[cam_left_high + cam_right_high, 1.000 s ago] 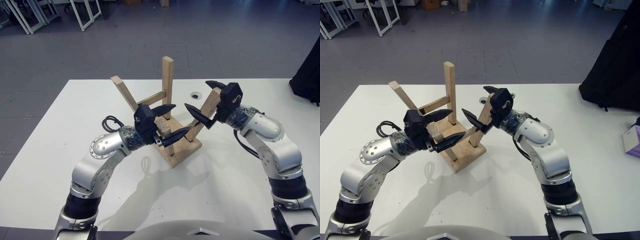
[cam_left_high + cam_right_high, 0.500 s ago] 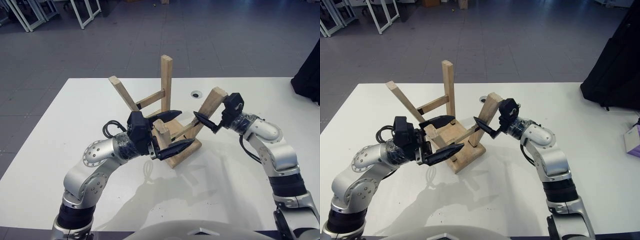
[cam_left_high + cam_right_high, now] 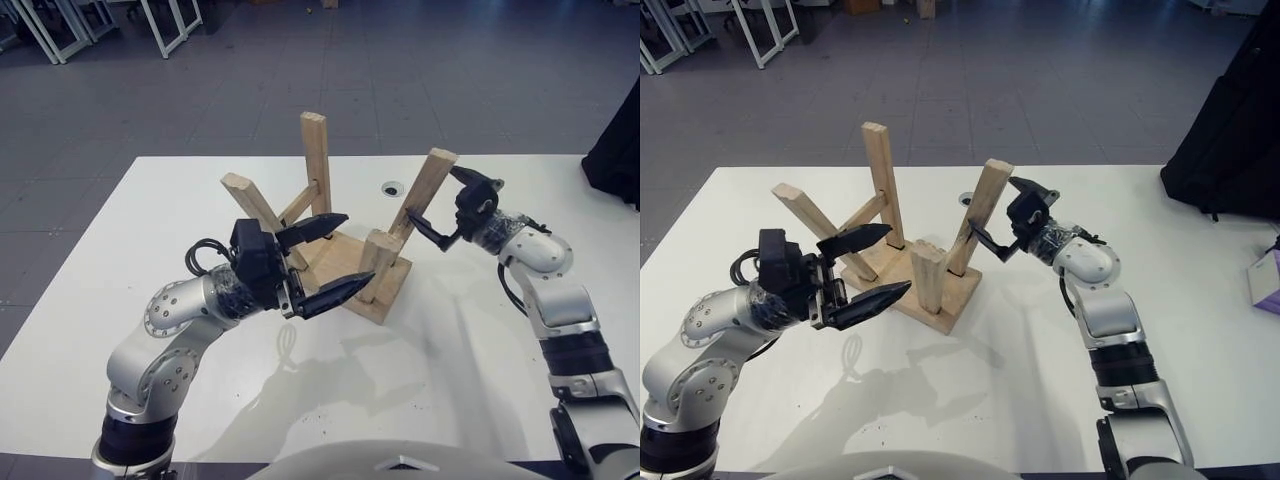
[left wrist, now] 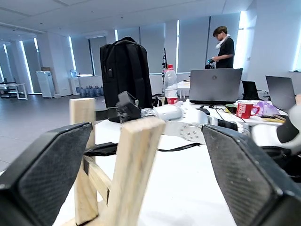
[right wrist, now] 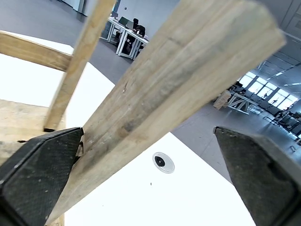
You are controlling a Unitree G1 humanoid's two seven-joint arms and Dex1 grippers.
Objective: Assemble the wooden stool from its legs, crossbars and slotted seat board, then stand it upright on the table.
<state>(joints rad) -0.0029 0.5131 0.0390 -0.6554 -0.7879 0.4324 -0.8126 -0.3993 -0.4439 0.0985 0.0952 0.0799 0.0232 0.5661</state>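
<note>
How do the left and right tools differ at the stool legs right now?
The left tool sits high, facing the near leg but seemingly short of it; the right tool sits lower, straddling the right leg. The left tool's pads look clear of wood; one right tool pad looks against its leg. Both are open.

No lettering, number or sign could be read on the wooden stool (image 3: 340, 262) or on the white bench (image 3: 450, 340). The band on a bottle (image 4: 170, 84) standing on a desk in the room behind, and the faces of a pale box (image 3: 1266, 280) at the bench's right edge, were too small to make out.
</note>
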